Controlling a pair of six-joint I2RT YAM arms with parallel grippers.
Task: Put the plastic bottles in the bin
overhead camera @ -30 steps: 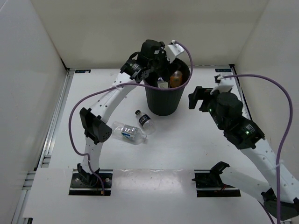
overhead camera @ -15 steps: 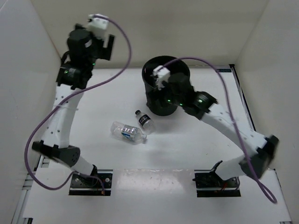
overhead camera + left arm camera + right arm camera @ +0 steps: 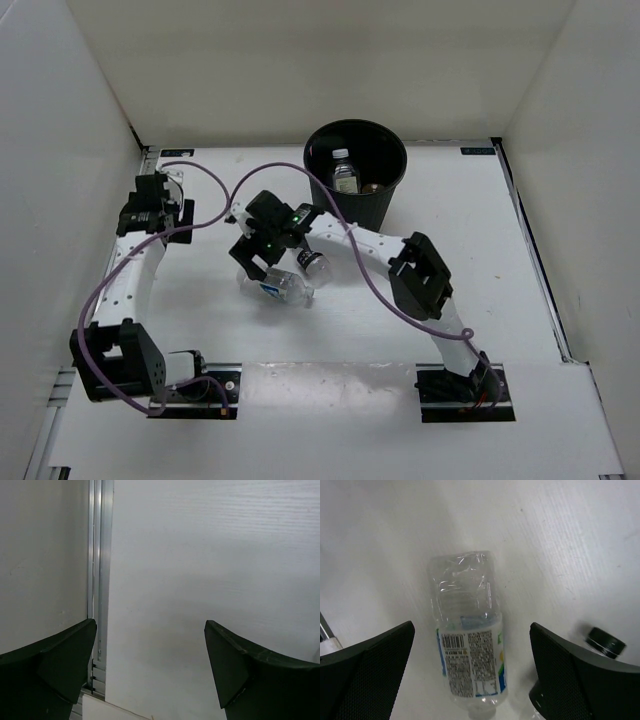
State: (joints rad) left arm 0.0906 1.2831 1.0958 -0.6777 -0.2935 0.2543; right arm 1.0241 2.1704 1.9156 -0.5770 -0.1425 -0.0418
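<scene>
Table: white, walled on three sides, with both arms bolted at its near edge.

Left arm: stands along the left side of the table, well apart from the bin and every bottle.

Right arm: reaches from its base across the middle of the table towards the left.

Bin: round and black, upright at the far middle of the table.

Rail: an aluminium strip along the table's left edge, seen under the left wrist camera.

Left claw: spread wide and holding nothing. Only bare table and the rail show between its fingers.

Right claw: spread wide and holding nothing. It hangs over the blue-labelled bottle with one finger on each side, and bare table shows between each finger and the bottle.

Tall pale-labelled bottle: inside the bin, cap up, against its left inner wall.

Orange-labelled bottle: inside the bin to the right of the tall one. It is dim and only partly made out.

Blue-labelled bottle: lies on its side on the table, near of the bin and to its left. It is clear and crumpled.

Tiny black-capped bottle: lies on the table just beside the blue-labelled one, between it and the bin.
</scene>
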